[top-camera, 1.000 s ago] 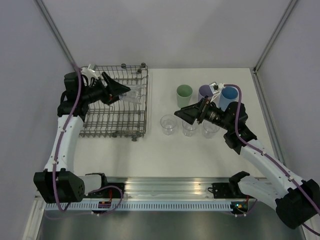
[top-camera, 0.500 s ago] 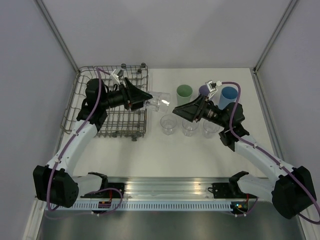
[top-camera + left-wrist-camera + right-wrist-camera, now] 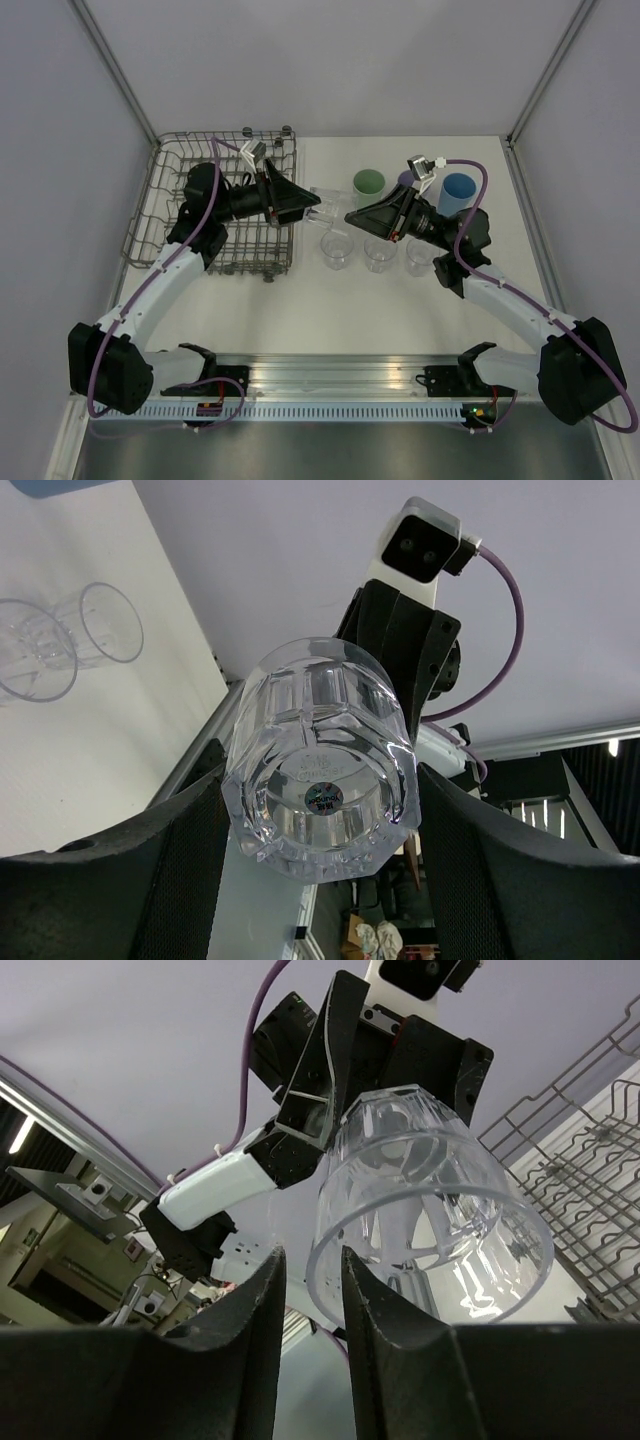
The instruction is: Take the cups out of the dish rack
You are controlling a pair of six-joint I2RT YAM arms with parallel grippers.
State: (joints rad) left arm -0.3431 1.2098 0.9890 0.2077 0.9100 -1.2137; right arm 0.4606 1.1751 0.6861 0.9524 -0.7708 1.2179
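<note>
— What kind of place is shown?
— A robotics lab test cell is indicated: a white table [image 3: 300,310] is enclosed by grey panels [image 3: 330,60] on metal posts [image 3: 112,65], an aluminium rail [image 3: 340,378] is fixed along its near edge, and strip lights [image 3: 20,1128] and stacked equipment [image 3: 60,1270] are glimpsed beyond
</note>
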